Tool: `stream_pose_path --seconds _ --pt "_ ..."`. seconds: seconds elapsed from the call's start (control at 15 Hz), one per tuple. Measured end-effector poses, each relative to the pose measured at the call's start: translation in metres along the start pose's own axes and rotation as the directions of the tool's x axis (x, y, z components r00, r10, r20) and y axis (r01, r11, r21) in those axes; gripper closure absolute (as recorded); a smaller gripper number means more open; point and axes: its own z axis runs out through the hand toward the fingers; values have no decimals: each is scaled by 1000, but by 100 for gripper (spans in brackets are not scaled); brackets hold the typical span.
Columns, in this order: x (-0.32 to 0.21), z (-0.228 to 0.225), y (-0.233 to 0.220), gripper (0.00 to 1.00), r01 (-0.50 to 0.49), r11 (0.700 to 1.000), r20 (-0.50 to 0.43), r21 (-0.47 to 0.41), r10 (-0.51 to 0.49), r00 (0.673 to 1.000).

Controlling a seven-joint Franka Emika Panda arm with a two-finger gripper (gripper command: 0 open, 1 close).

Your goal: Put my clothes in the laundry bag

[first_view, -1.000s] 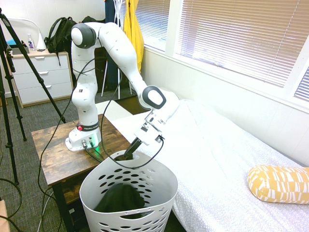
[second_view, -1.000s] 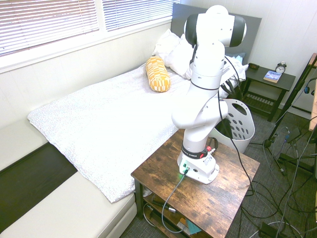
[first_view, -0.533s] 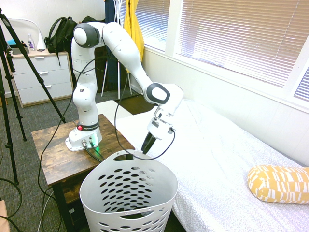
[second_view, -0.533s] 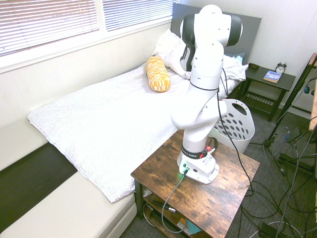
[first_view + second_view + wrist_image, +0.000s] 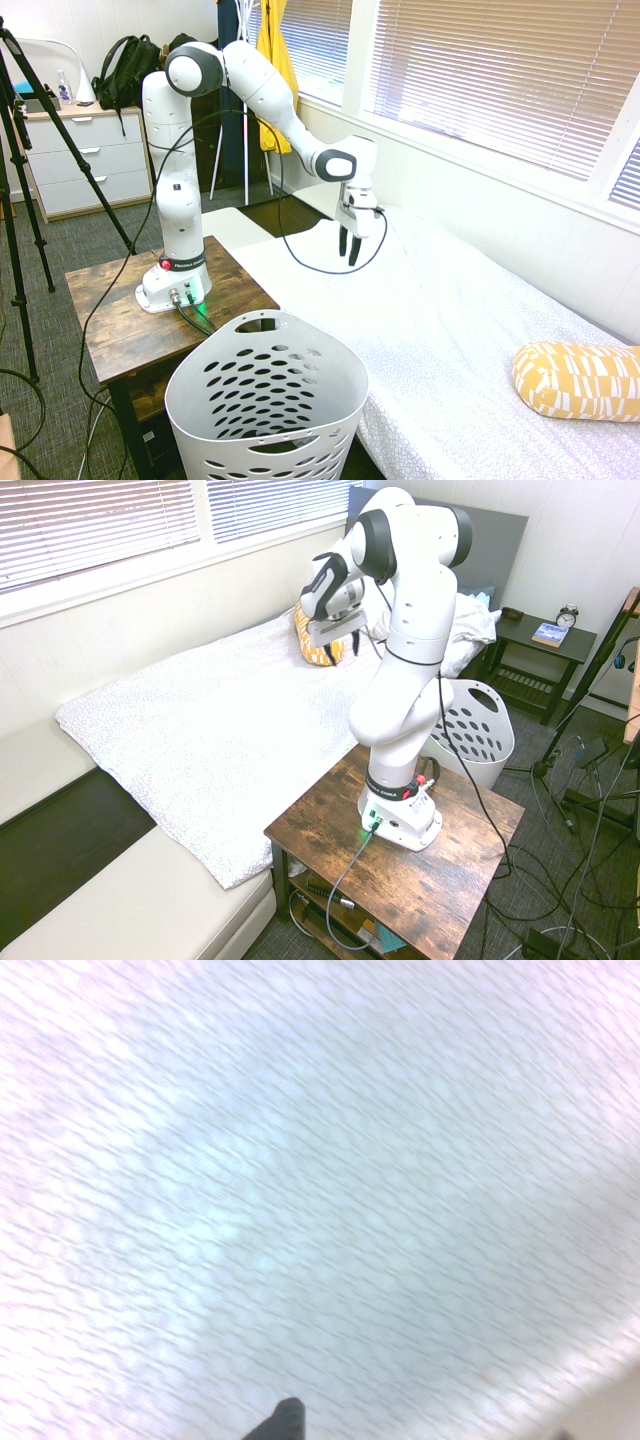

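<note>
We look across the long bed with its white textured cover [image 5: 470,330], our landmark here, and above its far half hangs the white arm's two-finger gripper [image 5: 348,245], pointing down, its dark fingers spread apart and holding nothing. At the bed's long side, just beside the rustic wooden side table [image 5: 110,320], stands the large white plastic laundry basket with rows of oval holes [image 5: 265,400]. Of the soft black fabric garment [image 5: 285,445] we see only a dark patch low through the basket's holes, so we judge it already lying at the bottom. Such cloth is light and limp; it would drape and slip, and is best pinched at a bunched fold. The wrist view shows mostly blurred white cover.
</note>
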Motion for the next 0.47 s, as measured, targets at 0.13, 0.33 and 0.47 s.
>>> stream_pose_path --seconds 0.13,0.33,0.47 --pt "-52 -11 -60 0 57 989 -20 133 -55 998" --pt "-128 -26 -123 0 152 959 -12 240 -153 988" --pt "-163 -33 -143 0 185 945 10 270 -195 981"
